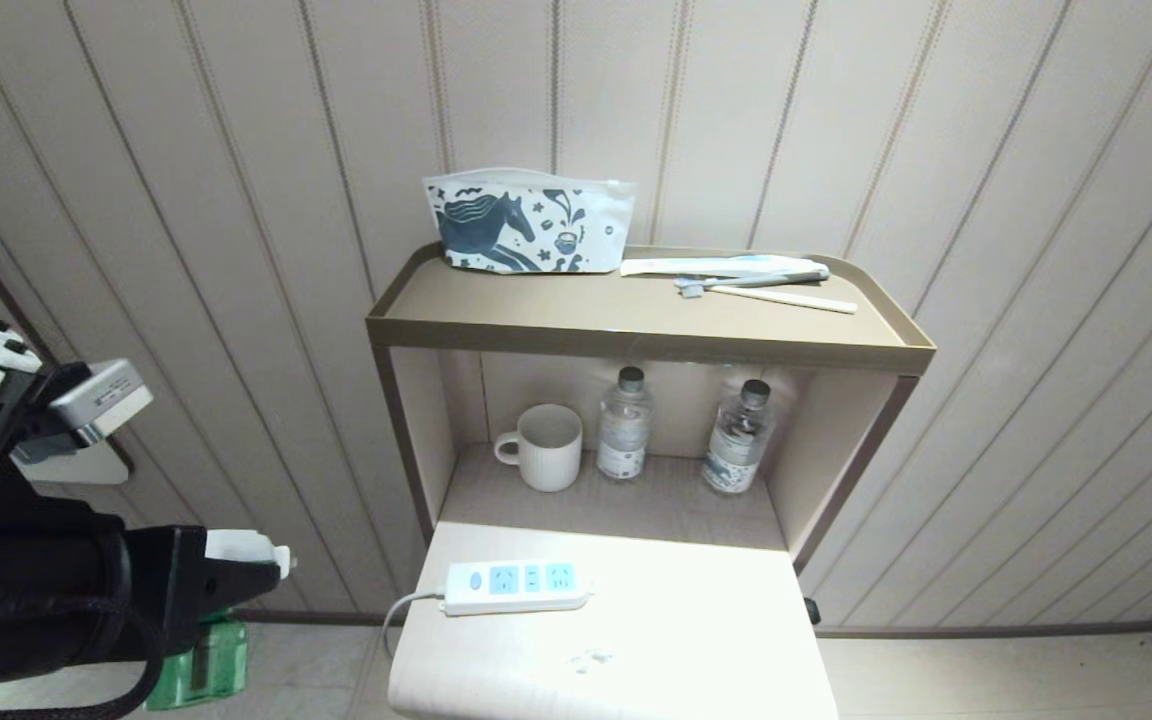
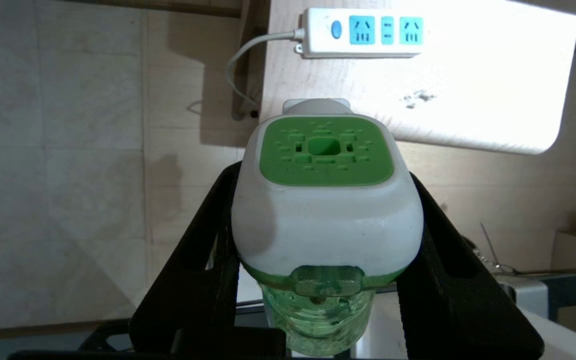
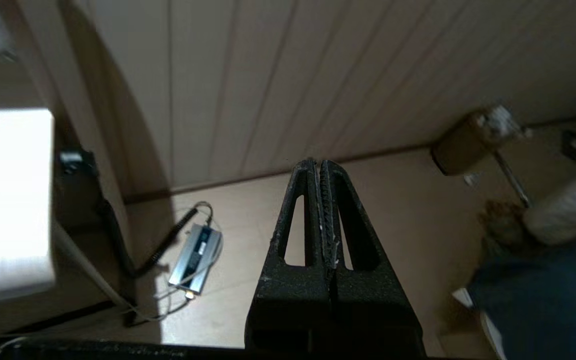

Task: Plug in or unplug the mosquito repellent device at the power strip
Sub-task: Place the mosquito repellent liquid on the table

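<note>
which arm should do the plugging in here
Left. Its hand already grips the repellent device, with the power strip in its wrist view and all sockets free. The right hand is shut, holds nothing, and points at floor and wall, away from the strip.

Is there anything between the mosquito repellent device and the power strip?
Nothing stands there. In the left wrist view, only floor and bare white tabletop separate the mosquito repellent device, held by the left tool, from the power strip.
</note>
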You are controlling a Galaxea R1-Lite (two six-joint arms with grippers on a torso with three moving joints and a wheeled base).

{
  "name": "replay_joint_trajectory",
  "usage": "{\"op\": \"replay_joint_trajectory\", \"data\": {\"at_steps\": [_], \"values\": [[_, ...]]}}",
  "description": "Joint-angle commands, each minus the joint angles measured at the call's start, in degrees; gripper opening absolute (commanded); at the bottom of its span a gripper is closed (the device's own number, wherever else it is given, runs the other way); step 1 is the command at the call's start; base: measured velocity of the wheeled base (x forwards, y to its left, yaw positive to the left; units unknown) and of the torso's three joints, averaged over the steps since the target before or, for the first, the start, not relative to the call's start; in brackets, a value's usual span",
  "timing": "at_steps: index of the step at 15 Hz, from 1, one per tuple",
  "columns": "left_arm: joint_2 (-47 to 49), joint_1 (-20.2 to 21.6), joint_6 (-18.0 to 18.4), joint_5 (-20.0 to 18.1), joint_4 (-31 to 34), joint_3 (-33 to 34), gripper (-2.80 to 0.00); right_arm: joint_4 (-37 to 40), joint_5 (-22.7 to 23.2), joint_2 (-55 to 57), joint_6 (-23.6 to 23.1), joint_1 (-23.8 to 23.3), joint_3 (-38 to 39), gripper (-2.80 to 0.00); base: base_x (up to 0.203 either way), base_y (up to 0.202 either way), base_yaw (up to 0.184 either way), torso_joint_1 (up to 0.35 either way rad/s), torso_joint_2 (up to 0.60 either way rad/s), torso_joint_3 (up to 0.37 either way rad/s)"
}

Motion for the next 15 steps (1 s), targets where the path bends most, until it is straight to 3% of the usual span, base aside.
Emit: {"op": "replay_joint_trajectory", "data": {"at_steps": [1, 3, 4, 7, 8, 10, 11, 15], "values": [[-0.8, 0.2, 0.2, 0.1, 0.1, 0.9, -2.80, -0.4, 0.0, -7.3, -0.1, -3.9, 6.5, -2.80, 0.000, 0.000, 0.000, 0.000, 0.00, 0.000], [-1.1, 0.7, 2.1, 0.1, -3.4, 3.9, -2.80, -8.9, 0.8, -7.6, 0.2, -4.2, 10.9, -2.80, 0.000, 0.000, 0.000, 0.000, 0.00, 0.000], [-1.0, 0.8, 4.0, 0.1, -5.9, 5.9, -2.80, -12.7, 3.8, -8.4, -1.1, -3.9, 12.3, -2.80, 0.000, 0.000, 0.000, 0.000, 0.00, 0.000], [-2.0, 0.9, 6.1, 0.3, -9.9, 7.7, -2.80, -11.1, 29.3, -14.7, -3.1, -3.1, 12.8, -2.80, 0.000, 0.000, 0.000, 0.000, 0.00, 0.000], [-2.3, 1.0, 6.9, 0.2, -10.2, 8.1, -2.80, -8.7, 32.8, -16.6, -3.1, -2.9, 12.7, -2.80, 0.000, 0.000, 0.000, 0.000, 0.00, 0.000], [-2.7, 1.0, 8.3, 0.0, -11.6, 9.2, -2.80, -3.4, 32.9, -20.0, -1.6, -2.8, 12.8, -2.80, 0.000, 0.000, 0.000, 0.000, 0.00, 0.000], [-2.3, 0.9, 8.5, -0.1, -12.8, 10.2, -2.80, -2.6, 32.7, -20.2, 2.1, -2.7, 12.9, -2.80, 0.000, 0.000, 0.000, 0.000, 0.00, 0.000], [-3.3, 0.9, 9.0, 0.0, -17.7, 14.4, -2.80, -2.4, 32.3, -20.3, 2.7, -2.7, 13.0, -2.80, 0.000, 0.000, 0.000, 0.000, 0.00, 0.000]]}}
